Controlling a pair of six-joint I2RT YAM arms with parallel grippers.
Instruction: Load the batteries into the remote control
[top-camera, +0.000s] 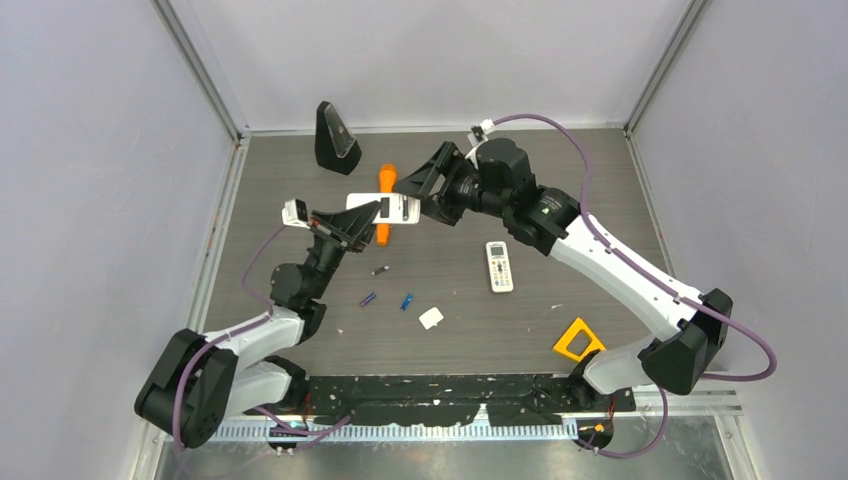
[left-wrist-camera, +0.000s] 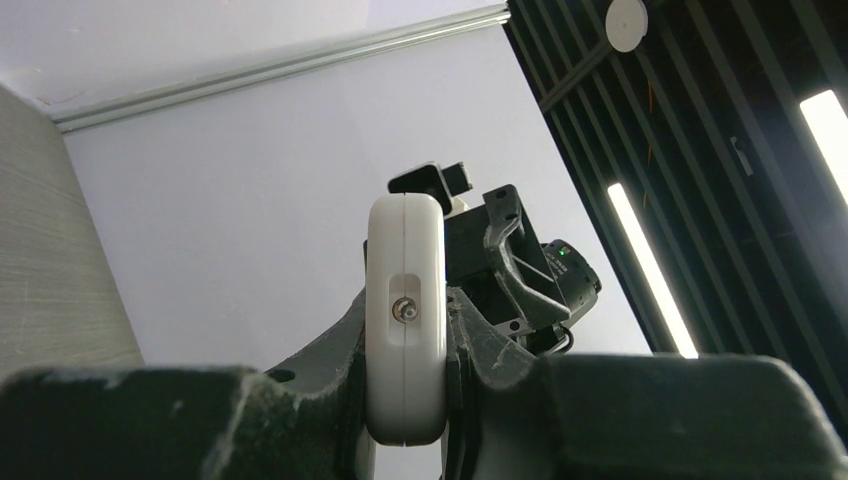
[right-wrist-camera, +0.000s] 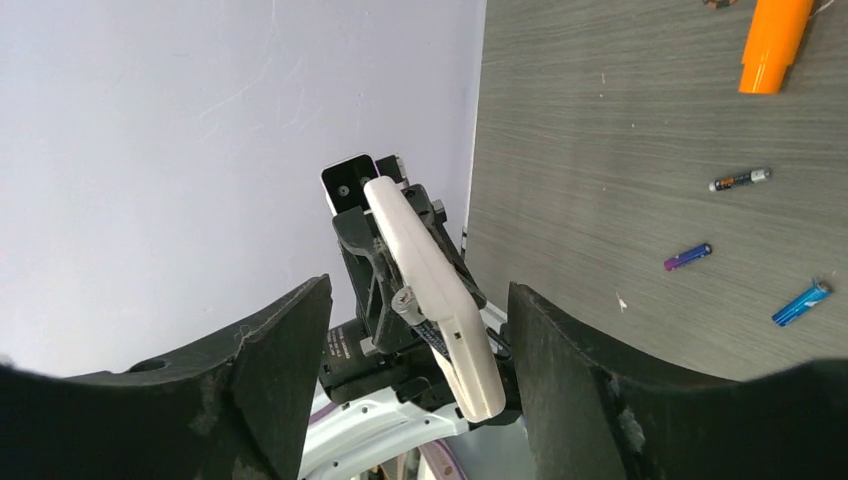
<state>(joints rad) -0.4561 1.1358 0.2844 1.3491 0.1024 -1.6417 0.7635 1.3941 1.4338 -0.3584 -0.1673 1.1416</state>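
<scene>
My left gripper (top-camera: 356, 224) is shut on a white remote control (top-camera: 385, 208) and holds it above the table. In the left wrist view the remote control (left-wrist-camera: 405, 300) stands edge-on between the jaws. In the right wrist view a dark battery (right-wrist-camera: 408, 302) with a silvery end sticks out of the back of the remote control (right-wrist-camera: 440, 290). My right gripper (top-camera: 408, 188) is open at the remote's free end, its fingers (right-wrist-camera: 270, 370) apart on both sides without touching it. Three batteries lie on the table: dark grey (top-camera: 380, 270), purple (top-camera: 368, 298), blue (top-camera: 406, 301).
A second white remote (top-camera: 499, 266) lies right of centre. A small white cover (top-camera: 431, 318) lies near the loose batteries. An orange cylinder (top-camera: 385, 198) lies under the held remote, a black wedge-shaped object (top-camera: 335, 138) stands at the back left, and a yellow piece (top-camera: 578, 340) sits front right.
</scene>
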